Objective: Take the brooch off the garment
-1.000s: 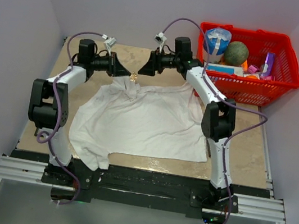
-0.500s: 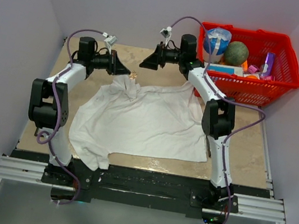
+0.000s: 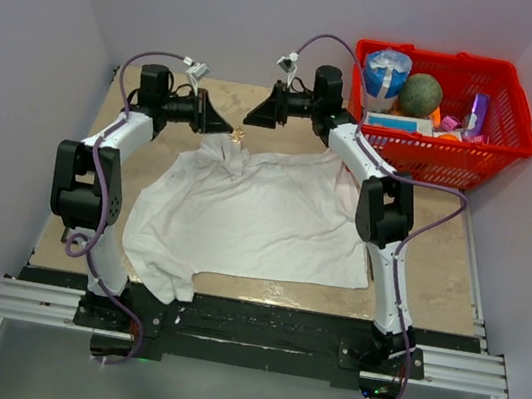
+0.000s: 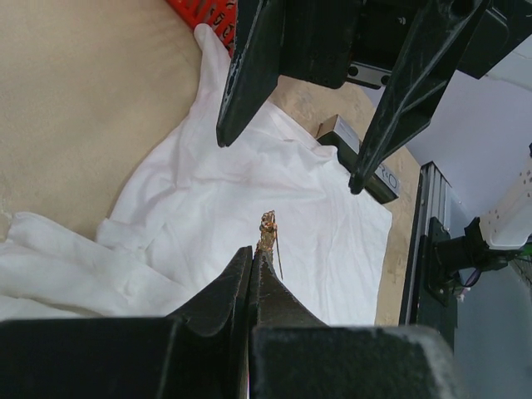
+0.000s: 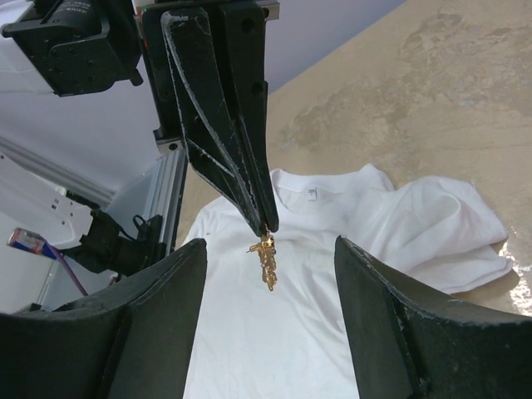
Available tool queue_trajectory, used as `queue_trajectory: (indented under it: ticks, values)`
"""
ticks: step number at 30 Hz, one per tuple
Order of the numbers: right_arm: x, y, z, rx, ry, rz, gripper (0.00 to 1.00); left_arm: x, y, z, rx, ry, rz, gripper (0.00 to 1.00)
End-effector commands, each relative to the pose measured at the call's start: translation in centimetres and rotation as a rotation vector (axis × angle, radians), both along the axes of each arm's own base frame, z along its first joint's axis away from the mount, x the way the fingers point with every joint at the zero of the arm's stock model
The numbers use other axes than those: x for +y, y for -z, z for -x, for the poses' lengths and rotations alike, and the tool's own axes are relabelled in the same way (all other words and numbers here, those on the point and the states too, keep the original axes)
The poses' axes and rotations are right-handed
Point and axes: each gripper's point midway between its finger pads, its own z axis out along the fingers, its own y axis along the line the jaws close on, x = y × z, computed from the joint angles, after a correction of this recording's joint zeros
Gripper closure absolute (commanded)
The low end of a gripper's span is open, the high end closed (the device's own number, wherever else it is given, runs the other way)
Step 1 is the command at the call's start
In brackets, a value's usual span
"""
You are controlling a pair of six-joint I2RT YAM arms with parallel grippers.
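The brooch [image 3: 238,135], a small orange-gold pin, sticks out from the tips of my left gripper [image 3: 228,131], which is shut on it above the back left of the table. In the left wrist view the brooch [image 4: 268,229] shows its thin pin bare just past my left gripper [image 4: 252,253]. The garment [image 3: 264,209], a white shirt, lies spread on the table below, its collar end bunched up under the left gripper. My right gripper [image 3: 251,116] faces the left one, open. In its own view my right gripper [image 5: 268,243] has its jaws either side of the dangling brooch [image 5: 267,262], not touching it.
A red basket [image 3: 517,148] full of assorted items stands at the back right, beside the right arm. The shirt covers the middle of the table. The walls close in at left, back and right. The metal rail [image 3: 244,336] runs along the near edge.
My right gripper drew back from the brooch toward the rear, then shifted a little left. The left gripper stayed still, shut on the brooch.
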Motion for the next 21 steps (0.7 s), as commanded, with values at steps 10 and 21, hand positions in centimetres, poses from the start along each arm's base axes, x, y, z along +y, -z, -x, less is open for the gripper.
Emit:
queue_trajectory:
  ticks: [10, 21]
  values:
    - [1.1, -0.9, 1.3, -0.059, -0.059, -0.004, 0.40, -0.6, -4.3, -0.9, -0.089, 0.017, 0.064, 1.00]
    - [1.5, -0.1, 1.2, -0.056, -0.060, 0.004, 0.48, -0.6, -4.0, -1.3, -0.071, 0.008, 0.072, 1.00]
